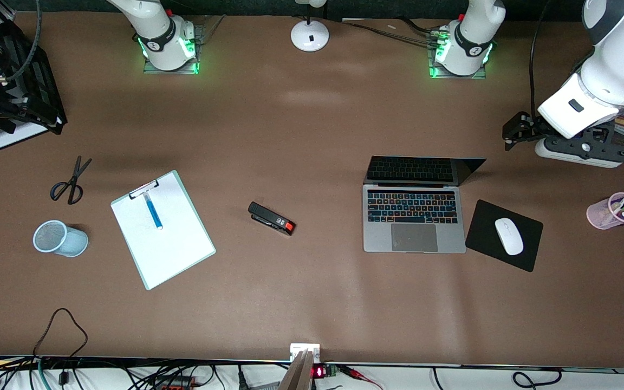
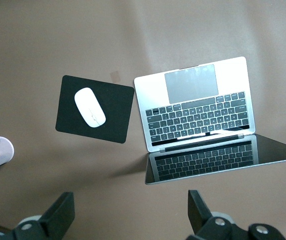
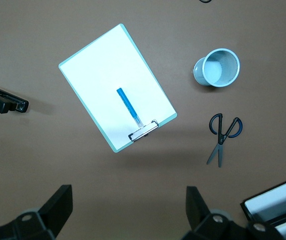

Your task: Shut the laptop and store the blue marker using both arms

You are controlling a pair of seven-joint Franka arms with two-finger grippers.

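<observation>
Laptop (image 1: 414,216) open on table (image 1: 312,298), toward left arm's end, screen up. Left claw (image 2: 127,217) spread, high over table just past the laptop's lid; mouse pad (image 2: 115,112) beside laptop. Right claw (image 3: 127,217) spread, high over table beside clipboard (image 3: 102,65). Blue marker (image 1: 153,210) lies on the clipboard, near its clip.

Laptop (image 1: 414,208) sits toward left arm's end, mouse (image 1: 508,236) on mouse pad (image 1: 504,234) just beside it. Blue marker (image 1: 153,210) lies on clipboard (image 1: 163,229) toward right arm's end, btwn mesh cup (image 1: 59,238) & stapler (image 1: 271,218); scissors (image 1: 70,182) farther from cam than cup.
</observation>
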